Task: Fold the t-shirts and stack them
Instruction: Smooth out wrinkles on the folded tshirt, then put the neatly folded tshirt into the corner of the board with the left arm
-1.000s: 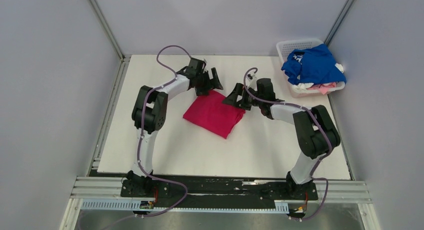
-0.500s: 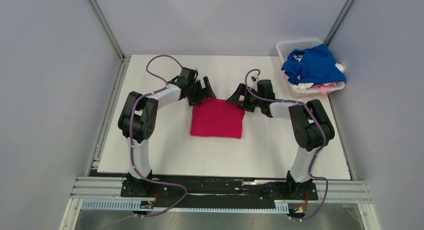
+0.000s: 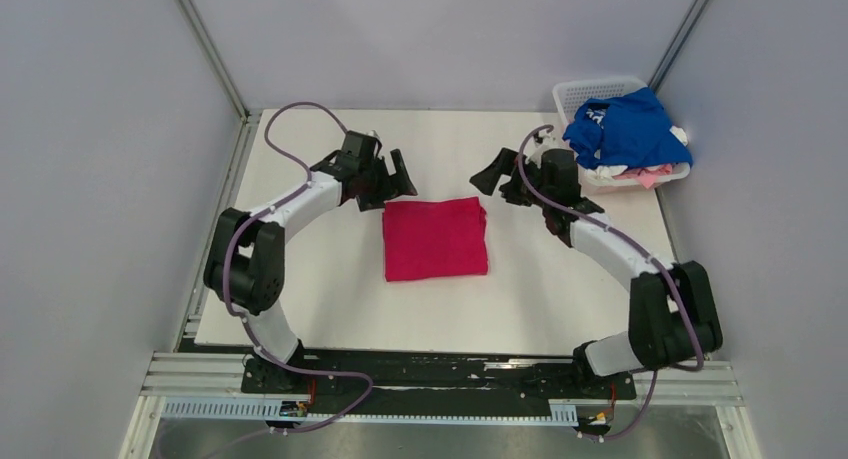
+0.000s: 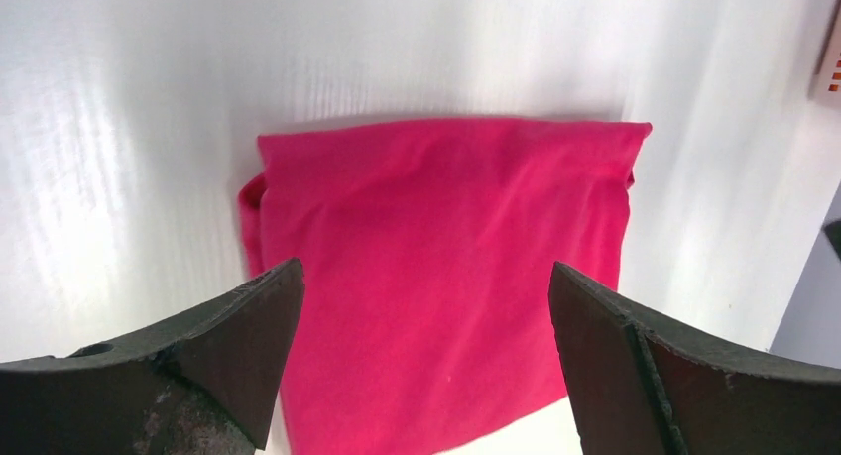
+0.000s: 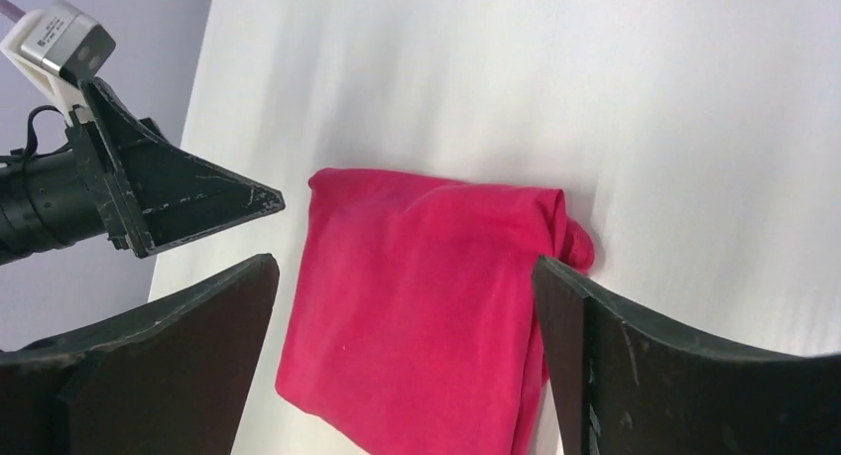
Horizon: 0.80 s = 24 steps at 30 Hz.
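Observation:
A magenta-red t-shirt (image 3: 435,239) lies folded into a neat rectangle at the middle of the table. My left gripper (image 3: 393,180) hovers open just off its far left corner, holding nothing. My right gripper (image 3: 491,172) hovers open beyond its far right corner, also holding nothing. In the left wrist view the folded t-shirt (image 4: 436,267) shows between and beyond the wide-apart fingers of the left gripper (image 4: 424,277). The right wrist view shows the t-shirt (image 5: 417,296) beyond the open right gripper (image 5: 405,267). A royal blue t-shirt (image 3: 625,129) lies crumpled on top of white (image 3: 610,165) and pale pink (image 3: 650,177) ones.
A white lattice basket (image 3: 585,89) at the table's far right corner holds the pile of crumpled shirts. Grey walls close in on the left, back and right. In the right wrist view the left gripper (image 5: 179,202) shows at the upper left.
The magenta-red t-shirt has gone from lying askew to lying square. Both grippers have drawn apart from its far edge, the left arm swinging leftward and the right arm out to the right.

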Tool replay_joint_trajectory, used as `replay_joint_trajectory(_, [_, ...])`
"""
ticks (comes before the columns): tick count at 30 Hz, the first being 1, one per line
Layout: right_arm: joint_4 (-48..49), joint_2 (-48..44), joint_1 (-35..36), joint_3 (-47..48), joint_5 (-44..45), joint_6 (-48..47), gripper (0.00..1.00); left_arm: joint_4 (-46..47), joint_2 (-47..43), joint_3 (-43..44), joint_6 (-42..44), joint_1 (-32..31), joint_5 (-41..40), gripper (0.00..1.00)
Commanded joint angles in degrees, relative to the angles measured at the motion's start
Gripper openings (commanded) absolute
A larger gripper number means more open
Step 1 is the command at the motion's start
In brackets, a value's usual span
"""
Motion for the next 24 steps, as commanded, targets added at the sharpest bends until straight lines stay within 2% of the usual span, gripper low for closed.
replay_joint_trajectory(1, [-1.4, -11.58, -0.37, -8.52, 9.66, 2.31, 1.0, -6.42, -6.81, -2.98, 2.74, 0.2, -6.47, 1.0])
replay_joint_trajectory(5, [-4.48, -21.94, -0.44, -16.08, 14.76, 3.53, 1.0, -6.52, -7.64, -6.64, 3.29, 0.22, -7.51, 1.0])
replay_joint_trajectory(9, [-8.77, -30.94, -0.47, -20.15, 19.18, 3.02, 1.0, -5.33, -6.01, -8.73, 2.97, 0.18, -4.76, 0.98])
replay_joint_trajectory(15, [-15.05, -36.92, -0.41, -21.81, 23.78, 1.26, 1.0, -2.74, -1.84, -9.03, 2.07, -1.78, -3.7, 0.83])
replay_joint_trajectory(17, [-15.96, -37.99, -0.49, -22.13, 24.05, 1.54, 1.0, -2.96, 0.32, -8.11, 1.93, -2.58, -4.95, 0.74])
replay_joint_trajectory(19, [-16.24, -38.68, -0.48, -22.55, 24.45, 2.21, 1.0, -3.36, 2.55, -7.14, 1.58, -3.07, -6.39, 0.6])
replay_joint_trajectory(20, [-16.22, -38.95, -0.49, -22.76, 24.61, 2.45, 1.0, -3.56, 3.83, -6.63, 1.28, -3.23, -7.09, 0.47])
replay_joint_trajectory(21, [-16.22, -39.19, -0.48, -22.92, 24.69, 2.49, 1.0, -3.55, 4.33, -6.37, 1.17, -3.67, -9.03, 0.42])
replay_joint_trajectory(22, [-16.21, -39.35, -0.47, -23.09, 24.71, 2.49, 1.0, -3.83, 5.33, -5.67, 0.98, -3.88, -9.86, 0.29])
replay_joint_trajectory(23, [-16.21, -39.59, -0.42, -23.27, 24.73, 2.26, 1.0, -4.86, 5.74, -5.1, 0.98, -4.21, -12.05, 0.24])
replay_joint_trajectory(24, [-16.21, -39.71, -0.46, -23.38, 24.86, 1.85, 1.0, -5.43, 6.63, -3.79, 1.02, -4.32, -13.22, 0.14])
